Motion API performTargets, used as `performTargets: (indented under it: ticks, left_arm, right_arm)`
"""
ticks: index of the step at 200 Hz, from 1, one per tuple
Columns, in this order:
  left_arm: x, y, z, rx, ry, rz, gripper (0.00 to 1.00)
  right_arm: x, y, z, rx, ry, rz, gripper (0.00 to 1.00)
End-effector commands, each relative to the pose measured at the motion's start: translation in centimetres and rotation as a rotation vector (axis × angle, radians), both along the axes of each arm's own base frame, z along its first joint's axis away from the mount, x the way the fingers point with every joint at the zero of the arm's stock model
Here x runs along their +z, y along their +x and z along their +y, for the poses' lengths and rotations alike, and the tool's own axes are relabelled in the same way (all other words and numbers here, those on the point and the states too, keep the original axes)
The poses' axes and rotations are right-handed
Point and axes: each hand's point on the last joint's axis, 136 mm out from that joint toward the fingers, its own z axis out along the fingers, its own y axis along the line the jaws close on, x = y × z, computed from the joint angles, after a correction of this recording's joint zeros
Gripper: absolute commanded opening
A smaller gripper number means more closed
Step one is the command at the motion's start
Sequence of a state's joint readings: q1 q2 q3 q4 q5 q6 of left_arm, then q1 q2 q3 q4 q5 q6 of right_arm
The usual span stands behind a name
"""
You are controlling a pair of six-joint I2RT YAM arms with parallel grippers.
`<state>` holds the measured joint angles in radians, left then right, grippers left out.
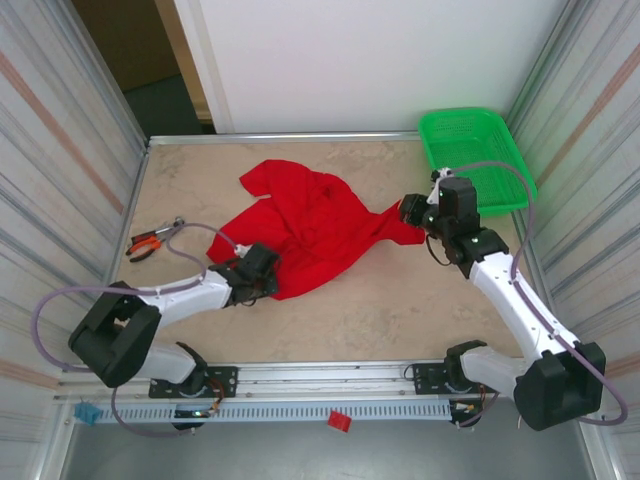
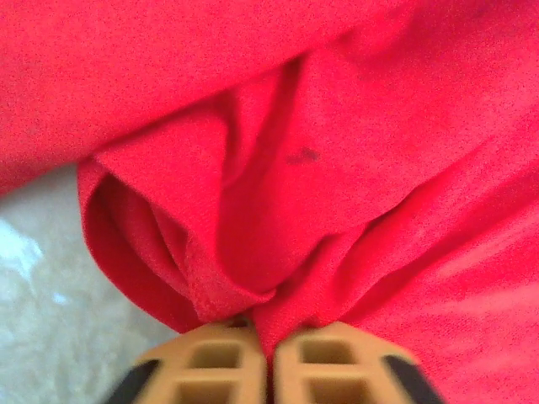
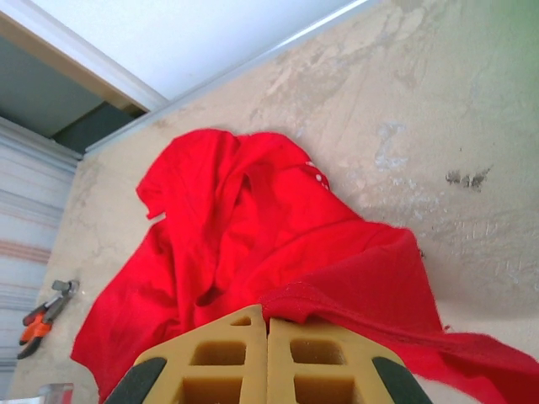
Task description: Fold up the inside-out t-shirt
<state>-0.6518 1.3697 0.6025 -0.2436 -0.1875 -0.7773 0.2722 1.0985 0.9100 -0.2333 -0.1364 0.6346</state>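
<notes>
Left gripper [image 1: 270, 275] is closed on the near-left edge of the red t-shirt [image 1: 320, 230]; in its wrist view the two tan fingers [image 2: 181, 374] stand pressed together with a fold of red cloth pinched in the seam between them; the cloth bunches into deep pleats just ahead of the tips, and a patch of bare table [image 2: 50, 286] shows to the left of that fold. Right gripper [image 1: 408, 210] is likewise closed, gripping the shirt's right end; the fabric draws to a narrow point at its tips, and in its own view a hemmed edge drapes over the right-hand finger [image 3: 349, 362]. Between the two grippers the t-shirt lies crumpled on the table, spreading from the left gripper toward the back wall; a few white marks show on a fold ahead of the right gripper. Green mesh basket [image 1: 465, 135] stands just beyond the right gripper, apart from the cloth; orange-handled pliers [image 1: 150, 240] lie left of the left gripper, well apart from the shirt.
</notes>
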Motion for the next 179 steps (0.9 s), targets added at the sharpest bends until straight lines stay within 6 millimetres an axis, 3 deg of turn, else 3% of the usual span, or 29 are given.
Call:
performTargets:
  ticks: [1, 27, 43, 51, 71, 92, 117, 128, 146, 162, 179]
  left_arm:
    - [7.5, 4.0, -0.9, -0.11, -0.037, -0.179, 0.0]
    - [19.7, 6.2, -1.3, -0.24, -0.16, -0.361, 0.0]
    - [26.7, 6.7, -1.3, -0.305, -0.253, -0.431, 0.0]
    - [29.8, 6.8, -1.2, -0.336, -0.274, -0.472, 0.0]
    - [35.5, 6.6, -1.1, -0.386, -0.288, -0.547, 0.0]
    - [39.4, 6.0, -1.4, -0.411, -0.339, -0.61, 0.0]
    - [41.4, 4.9, -1.8, -0.418, -0.409, -0.652, 0.0]
    - [40.7, 5.1, -1.6, -0.404, -0.407, -0.648, 0.0]
    - [38.0, 6.4, -1.0, -0.376, -0.381, -0.596, 0.0]
    - [35.2, 8.8, -0.1, -0.342, -0.362, -0.565, 0.0]
    - [33.1, 11.8, 0.5, -0.318, -0.384, -0.538, 0.0]
  right_arm:
    - [5.0, -0.4, -0.4, 0.029, 0.028, -0.103, 0.0]
    - [11.0, -1.7, -1.0, 0.053, 0.065, -0.215, 0.0]
    - [14.7, -2.4, -1.1, 0.072, 0.068, -0.286, 0.0]
    - [17.5, -3.7, -1.2, 0.081, 0.072, -0.353, 0.0]
    - [22.3, -5.4, -1.8, 0.076, 0.065, -0.463, 0.0]
    - [26.6, -7.4, -2.6, 0.056, 0.067, -0.567, 0.0]
    - [29.9, -9.4, -3.1, 0.049, 0.075, -0.648, 0.0]
    - [30.1, -9.3, -3.1, 0.05, 0.067, -0.649, 0.0]
    - [28.4, -7.7, -3.0, 0.038, 0.048, -0.602, 0.0]
    - [26.7, -5.6, -2.9, 0.027, 0.026, -0.563, 0.0]
    - [24.0, -1.3, -2.8, 0.02, 0.005, -0.491, 0.0]
